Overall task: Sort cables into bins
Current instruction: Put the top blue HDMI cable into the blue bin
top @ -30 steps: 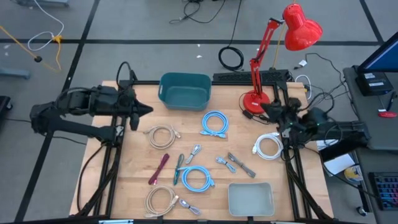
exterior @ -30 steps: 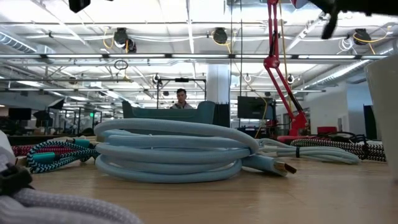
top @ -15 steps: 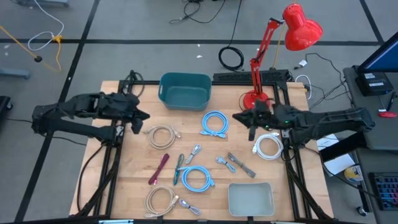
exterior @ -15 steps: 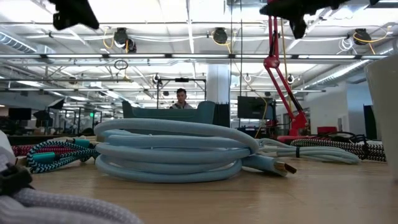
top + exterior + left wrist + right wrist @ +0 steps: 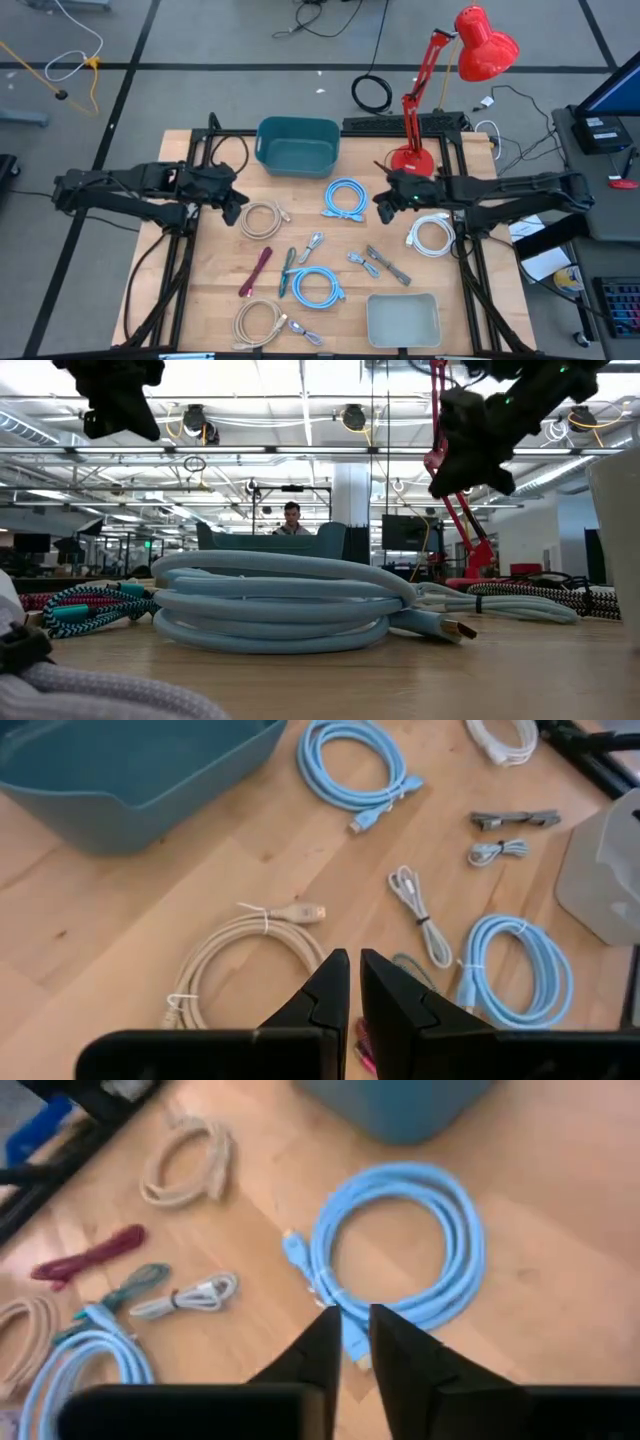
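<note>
The left gripper (image 5: 237, 200) is hovering over the table (image 5: 215, 300) just beside the beige cable coil (image 5: 260, 218), its fingers (image 5: 322, 995) standing almost together with only a thin slit between them and grasping nothing. The right gripper (image 5: 382, 205) is hanging above the wood just beside the light blue cable coil (image 5: 346, 198), which is lying near the dark teal bin (image 5: 297, 146) at the far edge; its fingers (image 5: 322, 1342) are showing a narrow gap and are carrying nothing, though whether they are released or clenched I cannot tell. A white coil (image 5: 432, 236) is lying near the right arm, well apart from a second light blue coil (image 5: 317, 287) and a second beige coil (image 5: 256, 322) toward the near edge. The maroon piece (image 5: 256, 271), the teal piece (image 5: 288, 269) and the grey pieces (image 5: 385, 263) are resting loose on the wood between them. The pale grey bin (image 5: 403, 319) is sitting at the near edge, with no cable showing inside. A red lamp (image 5: 440, 95) is standing at the far right corner
</note>
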Controlling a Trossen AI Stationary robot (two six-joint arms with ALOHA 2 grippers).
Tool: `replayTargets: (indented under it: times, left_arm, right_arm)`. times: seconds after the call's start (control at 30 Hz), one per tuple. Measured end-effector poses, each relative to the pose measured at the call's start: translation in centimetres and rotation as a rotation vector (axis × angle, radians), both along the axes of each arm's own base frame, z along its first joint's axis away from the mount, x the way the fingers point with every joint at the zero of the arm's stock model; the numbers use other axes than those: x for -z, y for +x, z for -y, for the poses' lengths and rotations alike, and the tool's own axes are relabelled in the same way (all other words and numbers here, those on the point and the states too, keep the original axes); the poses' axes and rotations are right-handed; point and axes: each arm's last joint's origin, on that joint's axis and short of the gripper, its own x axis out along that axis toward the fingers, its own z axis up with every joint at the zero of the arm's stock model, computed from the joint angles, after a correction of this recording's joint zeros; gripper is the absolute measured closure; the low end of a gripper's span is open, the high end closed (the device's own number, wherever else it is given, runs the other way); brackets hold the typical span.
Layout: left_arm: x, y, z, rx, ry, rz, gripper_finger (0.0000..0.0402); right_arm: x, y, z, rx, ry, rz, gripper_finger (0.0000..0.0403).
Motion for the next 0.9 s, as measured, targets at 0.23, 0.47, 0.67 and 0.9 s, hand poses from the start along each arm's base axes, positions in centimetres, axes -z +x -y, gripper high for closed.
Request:
replayTargets:
  times: [0.23,0.47,0.67,0.9]
  left_arm:
    - [-0.5,0.4,0.1,0.007,0.003,0.066,0.0371]
    - [-0.6,0.6,0.2,0.035,-0.022,0.090,0.0371]
    - [-0.7,0.6,0.2,0.042,-0.034,0.094,0.0371]
    - [-0.7,0.6,0.5,0.056,-0.042,0.098,0.0371]
  right_arm:
    - [1.7,2.5,1.3,-0.100,-0.023,0.009,0.0254]
    - [2.6,4.2,3.3,-0.068,-0.141,-0.162,0.0230]
    - [1.8,6.9,4.8,-0.164,-0.221,-0.285,0.0230]
    - [2.8,9.6,6.1,-0.261,-0.240,-0.458,0.0230]
